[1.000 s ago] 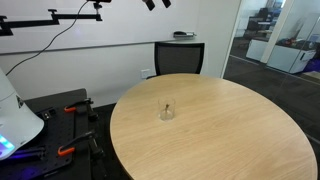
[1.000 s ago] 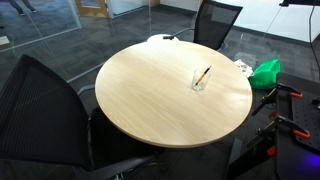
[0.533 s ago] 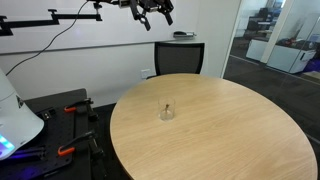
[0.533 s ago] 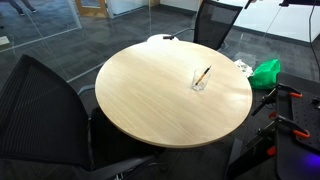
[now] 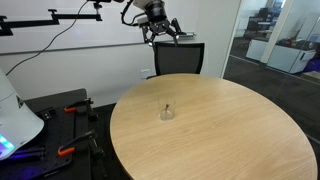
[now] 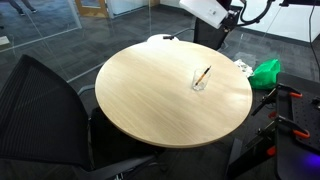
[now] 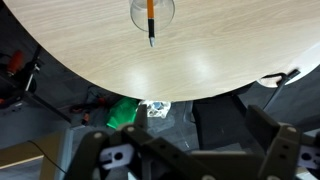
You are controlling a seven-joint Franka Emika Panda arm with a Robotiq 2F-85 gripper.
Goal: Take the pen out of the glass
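Observation:
The clear glass (image 5: 166,114) stands on the round wooden table (image 5: 230,140), apart from its edges. The pen (image 5: 164,106), dark with an orange part, leans inside it. Both also show in an exterior view, glass (image 6: 200,81) and pen (image 6: 203,75), and at the top of the wrist view, glass (image 7: 152,10) and pen (image 7: 150,24). My gripper (image 5: 163,33) hangs high above the table's far edge, well away from the glass, open and empty. In the wrist view the gripper (image 7: 198,125) shows dark fingers spread wide at the bottom.
Black office chairs stand round the table (image 6: 45,110) (image 5: 179,58). A green bag (image 6: 266,72) lies on the floor by the table. A black bench with orange clamps (image 5: 66,108) stands beside the table. A white arm link (image 6: 205,10) shows at the top.
The arm has come down into view from the top of both exterior views, and the gripper has moved closer to the table. The glass and pen have not moved.

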